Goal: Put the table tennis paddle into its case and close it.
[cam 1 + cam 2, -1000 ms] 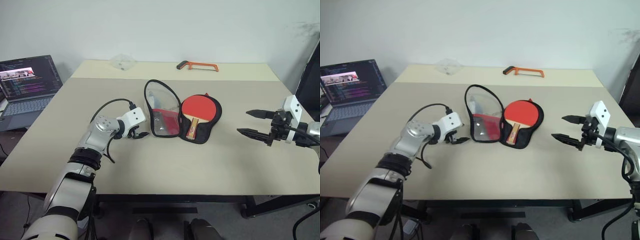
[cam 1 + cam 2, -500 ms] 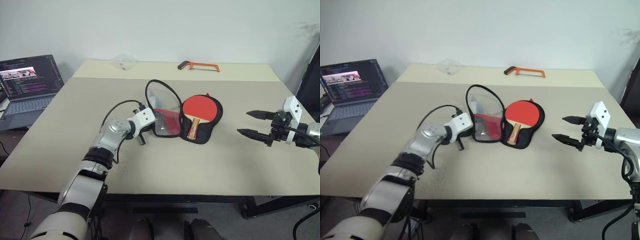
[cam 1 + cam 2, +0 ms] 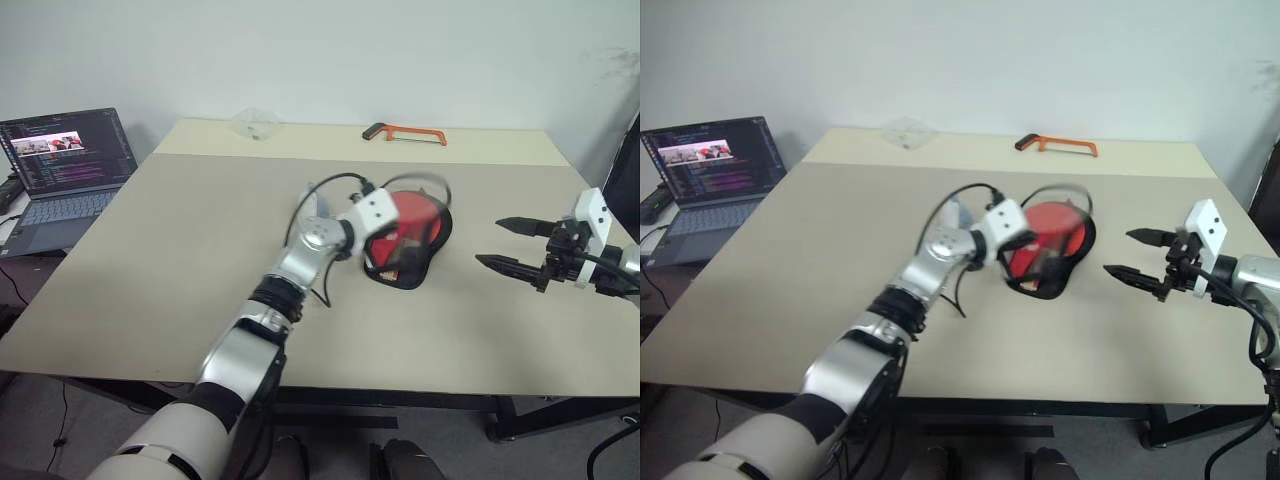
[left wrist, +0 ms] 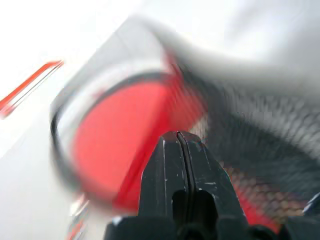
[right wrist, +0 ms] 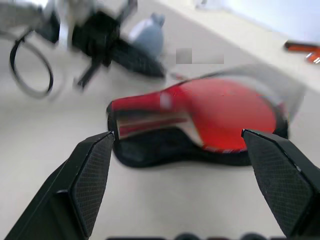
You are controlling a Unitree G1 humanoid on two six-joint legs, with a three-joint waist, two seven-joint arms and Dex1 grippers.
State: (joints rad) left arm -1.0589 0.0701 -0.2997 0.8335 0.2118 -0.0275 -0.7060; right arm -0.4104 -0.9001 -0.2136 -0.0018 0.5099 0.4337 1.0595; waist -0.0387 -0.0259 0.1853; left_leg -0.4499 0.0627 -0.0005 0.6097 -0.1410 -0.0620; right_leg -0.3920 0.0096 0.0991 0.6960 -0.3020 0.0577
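Over the case (image 3: 418, 272), the left tool (image 3: 398, 250) is pinched closed beside the paddle (image 3: 415, 215)

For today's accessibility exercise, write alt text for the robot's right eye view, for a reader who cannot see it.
A robot's left gripper, shut, reaches across a beige table to the case, where the red table tennis paddle lies under the blurred flap. Its right gripper hangs open to the right. A laptop and an orange hacksaw sit at the edges.
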